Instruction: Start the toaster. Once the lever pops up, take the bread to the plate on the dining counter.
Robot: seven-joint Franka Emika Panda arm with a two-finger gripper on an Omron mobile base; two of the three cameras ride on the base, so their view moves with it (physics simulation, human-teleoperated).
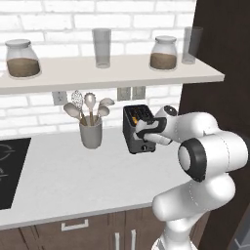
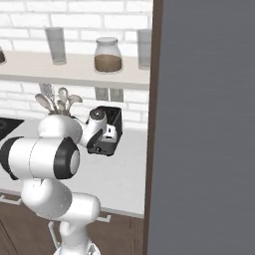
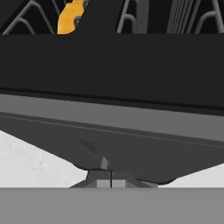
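The dark grey toaster (image 1: pixel 133 131) stands on the light grey worktop by the brick wall, also seen in the right base view (image 2: pixel 110 119). The bread (image 1: pixel 142 114) sits down in a slot, with just its orange-yellow crust (image 3: pixel 69 16) showing. My gripper (image 1: pixel 145 133) is pressed up against the toaster's narrow front face, above the small knob. In the hand view the two fingertips (image 3: pixel 103 183) touch each other with no gap, right at the toaster's lower body (image 3: pixel 113 135). The gripper (image 3: pixel 110 183) is shut and nothing shows between its fingers. The plate and the dining counter are out of view.
A grey utensil cup (image 1: pixel 91 133) with spoons stands left of the toaster. A black cooktop (image 1: pixel 10 171) lies at the far left. The shelf (image 1: pixel 112 73) above holds jars and glasses. A tall dark cabinet panel (image 2: pixel 204 124) walls off the right side.
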